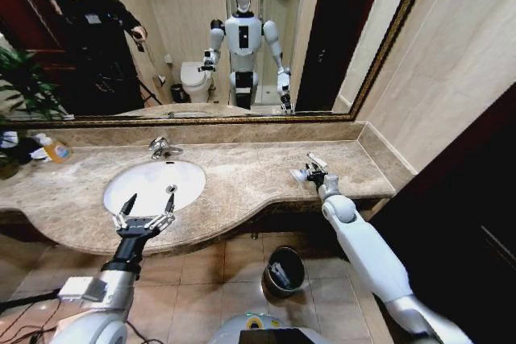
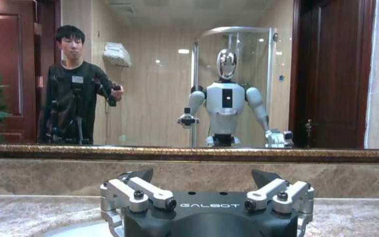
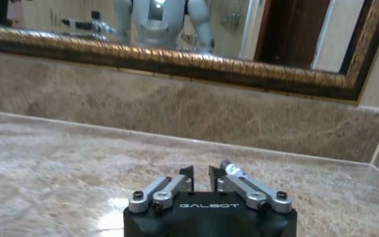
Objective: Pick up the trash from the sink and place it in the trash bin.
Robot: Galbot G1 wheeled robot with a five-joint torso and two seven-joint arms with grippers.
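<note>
Trash: you have no litter lying in the sink (image 1: 145, 183); the basin looks bare apart from its drain. One small pale piece (image 1: 300, 173) shows at the tips of the right gripper (image 1: 310, 168), over the countertop (image 1: 242, 179) well right of the basin.
Right gripper: its fingers are drawn almost together, with a narrow slit between them in the right wrist view (image 3: 201, 172). You cannot tell whether the pale piece is pinched or just beside them.
Left gripper: its fingers are spread wide and hold nothing, hovering at the near rim of the sink (image 1: 143, 217); the left wrist view (image 2: 202, 178) shows the same.
Trash bin: it stands on the floor below the counter's near edge (image 1: 270, 262), between the two arms, with something pale inside.
Handling: you should expect toiletry litter like this to be very light, smooth and apt to skid on the marble. Tubes and packets are probably soft.
Hold: take it across the middle of its narrow width, with light pressure.
</note>
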